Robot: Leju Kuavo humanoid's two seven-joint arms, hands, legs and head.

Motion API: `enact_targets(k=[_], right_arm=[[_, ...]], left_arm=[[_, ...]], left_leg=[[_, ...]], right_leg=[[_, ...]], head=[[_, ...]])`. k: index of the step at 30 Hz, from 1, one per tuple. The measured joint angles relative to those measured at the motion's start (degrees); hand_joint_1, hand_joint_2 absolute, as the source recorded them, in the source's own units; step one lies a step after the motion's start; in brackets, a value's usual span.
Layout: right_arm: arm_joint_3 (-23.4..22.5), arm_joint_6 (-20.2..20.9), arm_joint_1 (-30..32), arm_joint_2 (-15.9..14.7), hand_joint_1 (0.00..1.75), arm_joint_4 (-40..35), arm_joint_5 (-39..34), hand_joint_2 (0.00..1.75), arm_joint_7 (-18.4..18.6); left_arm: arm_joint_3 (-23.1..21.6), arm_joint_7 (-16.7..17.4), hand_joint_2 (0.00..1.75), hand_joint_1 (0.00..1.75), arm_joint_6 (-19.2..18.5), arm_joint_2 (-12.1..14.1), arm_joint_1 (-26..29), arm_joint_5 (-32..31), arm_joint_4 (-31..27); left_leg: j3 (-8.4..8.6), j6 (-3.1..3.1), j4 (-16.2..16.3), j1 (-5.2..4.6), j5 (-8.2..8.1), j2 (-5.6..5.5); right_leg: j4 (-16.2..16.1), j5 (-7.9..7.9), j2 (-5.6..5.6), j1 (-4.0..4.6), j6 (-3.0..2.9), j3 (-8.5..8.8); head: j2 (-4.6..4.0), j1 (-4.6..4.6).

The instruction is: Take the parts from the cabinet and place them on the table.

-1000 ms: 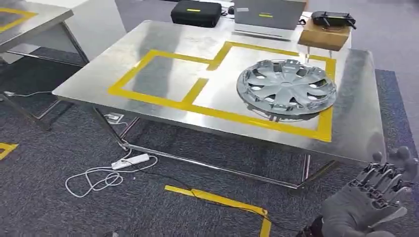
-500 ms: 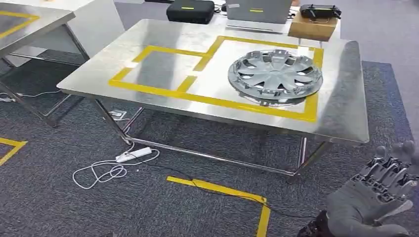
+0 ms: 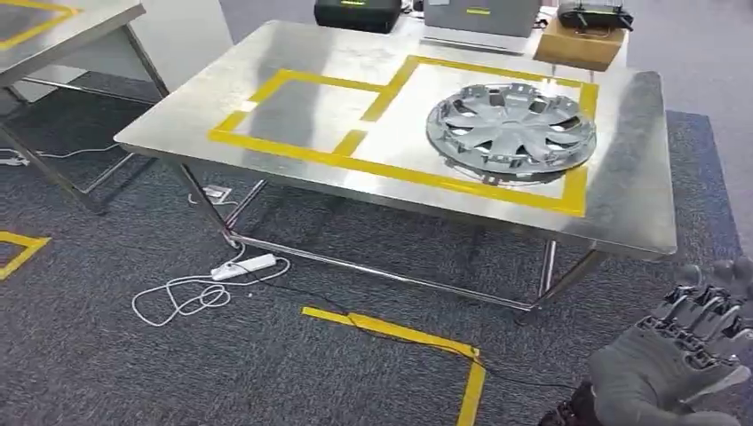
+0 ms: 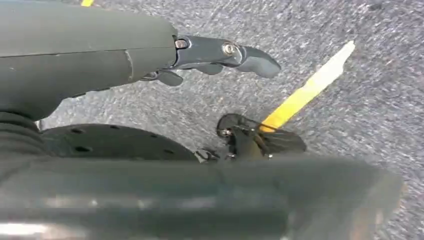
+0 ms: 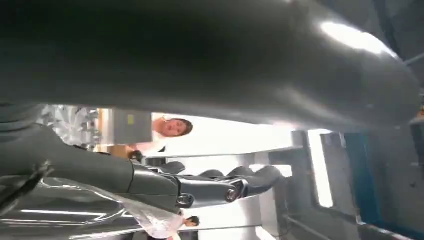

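A silver hubcap (image 3: 511,129) lies on the steel table (image 3: 293,62), inside the right-hand yellow-taped rectangle. My right hand (image 3: 679,364) hangs low at the bottom right, in front of the table and well short of the hubcap. In the right wrist view its fingers (image 5: 220,187) stretch out, with crinkled clear film (image 5: 135,215) and a shiny surface beneath them; whether it holds that I cannot tell. My left hand (image 4: 220,52) hangs over the grey carpet with its fingers out and nothing in them.
A white power strip with a looped cable (image 3: 241,266) and yellow floor tape (image 3: 400,333) lie on the carpet before the table. A black case (image 3: 357,13), a grey box (image 3: 479,13) and a cardboard box (image 3: 582,44) stand behind the table. A second table (image 3: 62,27) stands at left.
The whole picture has shifted, so the camera has moved; the table now sits a little higher and further right. My right hand stays low at the bottom right.
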Motion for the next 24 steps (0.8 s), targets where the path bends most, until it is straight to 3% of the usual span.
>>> enact_targets(k=[1,2,3,4,5,7,8,12,13,14,16,18,19,20,21,22,23,24], right_arm=[[0.00,0.00,0.08,-0.20,0.00,-0.07,-0.29,0.00,0.02],[0.02,0.00,0.13,-0.40,0.00,-0.07,-0.48,0.00,0.02],[0.02,0.00,0.14,-0.61,0.00,-0.11,-0.66,0.00,0.04],[0.07,0.02,0.18,-0.90,0.00,-0.24,-0.70,0.00,0.24],[0.11,0.30,0.23,-1.05,0.00,-0.40,-0.37,0.00,0.89],[0.11,1.29,0.14,-1.09,0.00,-0.33,-0.33,0.00,1.14],[0.13,1.59,-0.06,-1.07,0.00,-0.18,-0.65,0.00,0.53],[0.02,2.16,-0.01,-1.07,0.00,0.33,-1.42,0.00,-0.57],[0.02,2.16,0.02,-1.07,0.00,0.35,-1.44,0.00,-0.68],[0.00,2.14,0.01,-1.07,0.00,0.37,-1.51,0.00,-0.72],[-0.04,2.14,0.07,-1.07,0.00,0.37,-1.51,0.00,-0.74],[-0.04,2.12,0.11,-1.07,0.00,0.37,-1.51,0.00,-0.74],[-0.06,2.12,0.14,-1.07,0.00,0.37,-1.53,0.00,-0.76],[-0.05,2.03,0.15,-1.07,0.00,0.37,-1.53,0.00,-0.74],[-0.07,1.97,0.16,-1.07,0.00,0.35,-1.55,0.00,-0.74],[-0.04,1.92,0.17,-1.07,0.00,0.33,-1.55,0.00,-0.74],[-0.05,1.86,0.19,-1.07,0.00,0.22,-1.55,0.00,-0.76],[-0.07,1.75,0.25,-1.07,0.00,0.13,-1.51,0.00,-0.79]], left_arm=[[0.00,0.73,1.75,0.00,1.20,-0.09,0.00,-0.46,0.02],[0.00,1.87,1.75,0.00,3.03,-0.09,-0.01,-1.08,0.02],[0.00,3.04,1.75,0.00,4.68,-0.07,-0.02,-1.60,0.02],[0.00,3.26,1.75,0.00,4.82,-0.05,-0.03,-1.77,0.02],[0.00,1.75,1.75,0.00,2.35,-0.13,0.00,-1.27,0.04],[0.02,-0.96,1.75,0.00,-7.42,0.04,-0.08,0.55,0.07],[0.09,-1.04,1.75,0.00,-10.99,0.19,-0.16,0.87,0.07],[0.24,-0.85,1.75,0.00,-11.14,0.55,-0.25,1.31,0.07],[0.28,-0.76,1.75,0.00,-10.19,0.68,-0.15,1.31,0.07],[0.28,-0.72,1.75,0.00,-9.52,0.68,-0.11,1.31,0.07],[0.31,-0.63,1.75,0.00,-8.86,0.72,-0.10,1.31,0.07],[0.31,-0.63,1.75,0.00,-8.28,0.76,-0.08,1.13,0.07],[0.31,-0.61,1.75,0.00,-7.99,0.79,-0.07,1.13,0.07],[0.31,-0.61,1.75,0.00,-7.62,0.79,-0.07,1.11,0.07],[0.31,-0.61,1.75,0.00,-7.29,0.79,-0.09,0.79,0.07],[0.31,-0.61,0.00,0.00,-7.12,0.79,-0.12,0.65,0.07],[0.31,-0.65,0.00,0.00,-6.86,0.81,-0.22,0.48,0.07],[0.30,-0.78,0.00,0.00,-6.68,0.83,-0.36,0.19,0.09]], left_leg=[[-0.17,0.08,0.03,-0.03,0.06,0.02],[-0.34,0.16,0.08,-0.06,0.23,0.11],[-0.42,0.14,0.12,-0.06,0.34,0.24],[-0.45,0.11,0.23,-0.05,0.52,0.32],[-0.50,0.05,0.30,-0.03,0.56,0.32],[-0.53,-0.18,0.47,0.02,0.69,0.13],[-0.62,-0.51,0.60,-0.23,0.83,0.07],[-1.79,-1.93,1.08,-0.34,1.85,0.13],[-2.13,-2.17,1.37,-0.29,1.60,0.00],[-2.84,-2.59,2.80,-0.25,-0.69,-0.01],[-5.44,-3.09,10.69,-0.12,-6.83,-0.02],[-7.25,-3.17,18.21,-0.09,-10.47,-0.02],[-6.44,-2.99,18.41,-0.10,-10.43,-0.02],[-4.50,-2.75,16.11,-0.11,-9.33,-0.02],[-1.28,-2.37,11.43,-0.14,-7.53,-0.03],[2.67,-1.80,5.43,-0.26,-5.75,-0.04],[6.25,-1.15,0.28,-0.51,-5.10,-0.09],[6.39,-1.13,-1.07,-0.82,-5.53,0.09]], right_leg=[[5.17,-2.12,0.02,-0.19,0.22,-2.54],[9.97,-3.68,0.02,-0.30,0.37,-5.03],[12.59,-3.95,0.02,-0.39,0.54,-6.52],[12.17,-2.80,0.01,-0.52,0.67,-6.44],[9.09,-0.40,0.01,-0.69,0.75,-5.07],[-1.36,5.03,-0.04,-1.08,0.80,0.09],[-4.68,4.87,-0.04,-1.14,0.89,1.62],[-4.75,5.87,0.42,-0.70,-0.73,1.01],[-4.96,6.44,0.18,-1.11,-1.16,-0.14],[-4.94,6.80,0.06,-1.12,-1.58,0.02],[-4.87,7.71,-0.17,-0.97,-2.15,-1.20],[-4.71,8.59,-0.29,-0.72,-2.26,-2.58],[-4.60,9.06,-0.30,-0.58,-2.23,-3.34],[-4.48,9.47,-0.27,-0.44,-2.23,-3.98],[-4.40,9.93,-0.18,-0.27,-2.17,-4.57],[-4.38,10.43,-0.07,-0.15,-2.10,-5.04],[-4.31,10.94,-0.08,-0.21,-2.03,-5.23],[-4.26,11.06,-0.08,0.25,-1.77,-5.59]], head=[[0.00,-0.07],[0.00,-0.02],[0.00,-0.09],[0.00,-0.02],[0.00,-0.05],[0.00,-0.02],[0.00,-0.02],[0.00,-0.04],[0.00,0.00],[0.00,-0.20],[0.00,-0.33],[0.00,-0.33],[0.00,-0.33],[0.00,-0.35],[0.00,-0.33],[0.00,-0.33],[0.00,-0.29],[0.00,-0.28]])
